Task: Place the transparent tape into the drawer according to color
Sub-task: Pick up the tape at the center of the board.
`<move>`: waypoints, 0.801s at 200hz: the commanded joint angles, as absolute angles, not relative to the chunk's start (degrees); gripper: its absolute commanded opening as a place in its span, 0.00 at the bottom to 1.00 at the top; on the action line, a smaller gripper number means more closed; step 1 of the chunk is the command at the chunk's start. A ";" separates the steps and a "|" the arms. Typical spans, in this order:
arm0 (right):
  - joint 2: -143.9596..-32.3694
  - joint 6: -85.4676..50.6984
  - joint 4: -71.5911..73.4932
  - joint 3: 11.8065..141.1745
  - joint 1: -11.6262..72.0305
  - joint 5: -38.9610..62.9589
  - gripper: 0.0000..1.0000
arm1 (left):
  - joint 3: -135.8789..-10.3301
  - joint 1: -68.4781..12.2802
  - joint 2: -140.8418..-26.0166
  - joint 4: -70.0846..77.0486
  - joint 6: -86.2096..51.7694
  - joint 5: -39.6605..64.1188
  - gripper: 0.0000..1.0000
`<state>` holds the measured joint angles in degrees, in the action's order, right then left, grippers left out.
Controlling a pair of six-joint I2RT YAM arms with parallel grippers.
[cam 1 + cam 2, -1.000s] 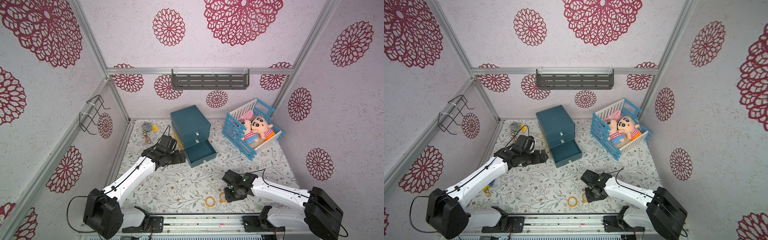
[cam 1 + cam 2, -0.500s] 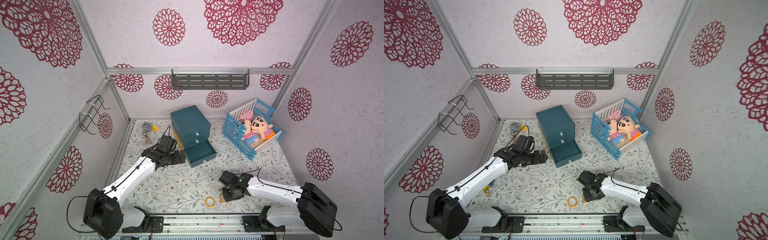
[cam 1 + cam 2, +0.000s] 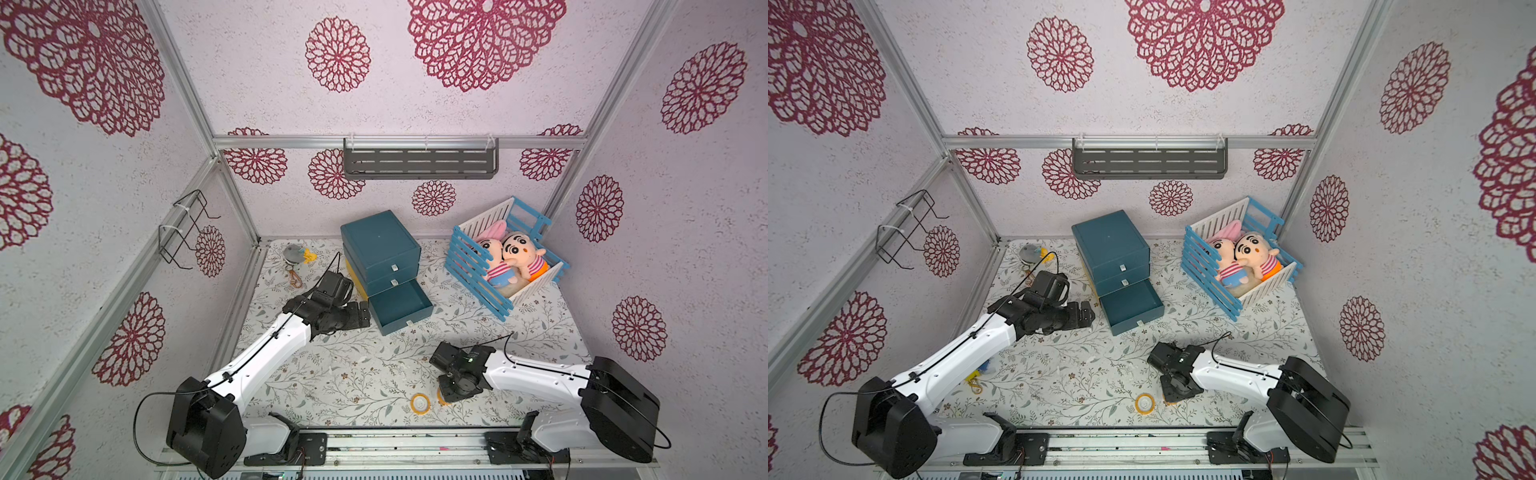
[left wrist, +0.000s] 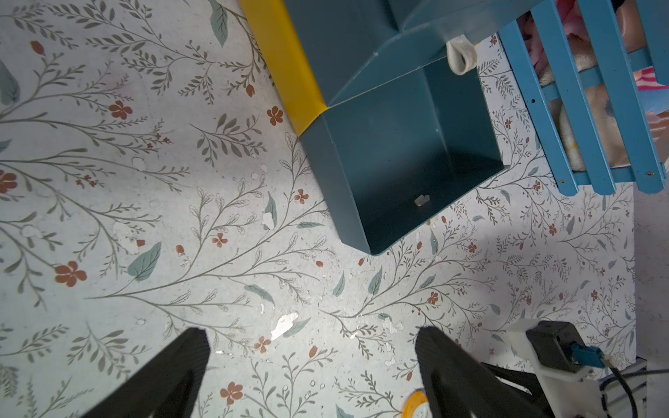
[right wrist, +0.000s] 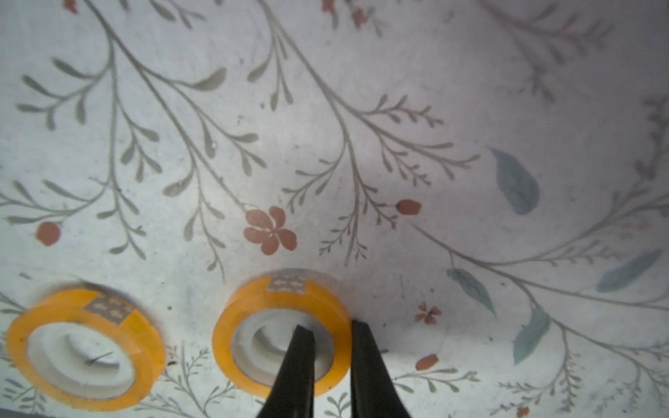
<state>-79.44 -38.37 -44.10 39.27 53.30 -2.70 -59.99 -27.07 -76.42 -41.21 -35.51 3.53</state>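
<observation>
Two yellow-orange rolls of transparent tape with whitish centres lie near the table's front edge. The free roll (image 3: pixel 420 403) (image 3: pixel 1144 403) (image 5: pixel 85 347) lies flat. My right gripper (image 5: pixel 329 325) (image 3: pixel 448 394) is shut on the wall of the other roll (image 5: pixel 253 300), one finger inside its core and one outside. Both top views hide most of that roll under the gripper. The teal cabinet (image 3: pixel 380 245) has its bottom drawer (image 3: pixel 399 305) (image 4: pixel 409 155) pulled out with no tape in it. My left gripper (image 3: pixel 363 311) (image 4: pixel 313 334) hangs open just left of the drawer, holding nothing.
A blue and white crate (image 3: pixel 505 257) with two plush toys stands at the back right. A grey and yellow trinket (image 3: pixel 295 253) lies at the back left. A small yellow and blue item (image 3: pixel 973 376) lies under the left arm. A grey shelf (image 3: pixel 419 164) hangs on the back wall.
The right gripper shifted slightly toward the front left and its jaws closed onto the wall of the roll. The left arm has not moved.
</observation>
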 commanded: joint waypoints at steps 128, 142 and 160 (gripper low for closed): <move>-78.23 -38.16 -42.20 43.32 51.95 -4.41 0.00 | -58.91 -27.30 -75.22 -41.31 -35.05 2.86 0.97; -78.05 -37.71 -42.10 43.82 51.19 -4.31 0.00 | -59.06 -27.31 -75.09 -41.40 -35.07 2.81 0.97; -77.87 -36.94 -42.49 44.80 50.41 -4.22 0.00 | -59.15 -27.28 -74.88 -41.70 -35.06 2.75 0.97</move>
<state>-79.75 -38.09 -42.92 42.50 51.64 -3.20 -59.07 -27.07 -76.40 -41.43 -35.35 3.44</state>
